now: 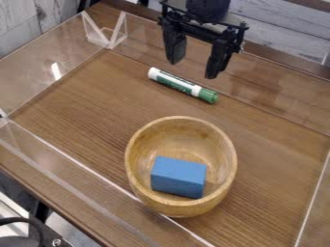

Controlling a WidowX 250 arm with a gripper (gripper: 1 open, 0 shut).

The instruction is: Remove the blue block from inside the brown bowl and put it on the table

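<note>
The blue block (178,177) lies flat inside the brown bowl (182,128), a round wooden bowl near the front of the table (91,106). My gripper (194,55) hangs at the back, well above and behind the bowl, pointing straight down. Its two dark fingers stand apart, open, with nothing between them. A white-and-green marker lies on the wood just below and in front of the fingers.
The white-and-green marker (182,84) lies slanted between the gripper and the bowl. Low clear acrylic walls (45,159) edge the tabletop on the left, front and right. A clear bracket (103,32) stands at the back left.
</note>
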